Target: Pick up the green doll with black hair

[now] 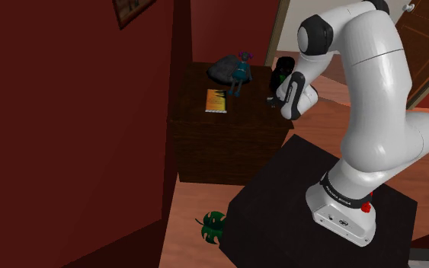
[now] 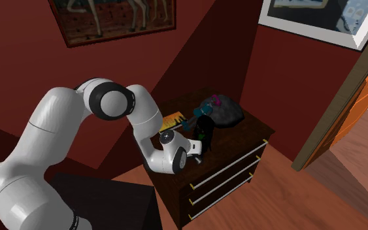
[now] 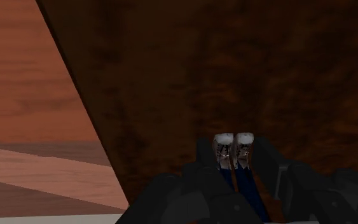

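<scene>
The green doll with black hair [image 1: 283, 70] stands near the front corner of the dark wooden dresser [image 1: 228, 129]. In the second exterior view the green doll [image 2: 206, 132] is right at my black gripper [image 2: 199, 147]. The wrist view shows the doll's white shoes and blue legs [image 3: 234, 145] sticking out between my fingers, which press in on both sides. My gripper [image 3: 234, 162] is shut on the doll, and its black hair shows plainly above the hand. The dresser top [image 3: 234, 70] lies just beyond the shoes.
A teal doll with pink hair [image 1: 241, 70] and a grey rock-like lump [image 1: 224, 70] sit at the back of the dresser. An orange book [image 1: 216, 100] lies flat nearer the wall side. A green leaf-shaped object [image 1: 213, 226] lies on the floor by the stand.
</scene>
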Motion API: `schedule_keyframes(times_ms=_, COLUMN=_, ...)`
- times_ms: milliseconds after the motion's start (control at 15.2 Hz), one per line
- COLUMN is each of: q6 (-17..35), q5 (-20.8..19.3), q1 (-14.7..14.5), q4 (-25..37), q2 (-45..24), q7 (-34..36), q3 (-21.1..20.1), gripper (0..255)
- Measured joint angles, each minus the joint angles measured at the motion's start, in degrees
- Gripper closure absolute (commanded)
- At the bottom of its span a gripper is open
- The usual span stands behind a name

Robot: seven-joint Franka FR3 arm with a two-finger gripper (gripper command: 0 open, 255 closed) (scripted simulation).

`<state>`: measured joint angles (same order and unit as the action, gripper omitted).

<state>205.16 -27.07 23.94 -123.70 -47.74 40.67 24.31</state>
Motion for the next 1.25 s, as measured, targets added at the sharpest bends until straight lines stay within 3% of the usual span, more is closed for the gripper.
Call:
schedule_keyframes(times_ms=330, q6=-0.69, q5=-0.37, q1=-0.20, q4=-0.55, q2=0.77, q7=0.00, q3=-0.30, gripper=255)
schedule_keyframes(times_ms=1254, q6=-7.70, q5=-5.30, q1=1.66, q4=-5.75, q2=13.20, q7=-0.19, q3=-1.82, gripper=255)
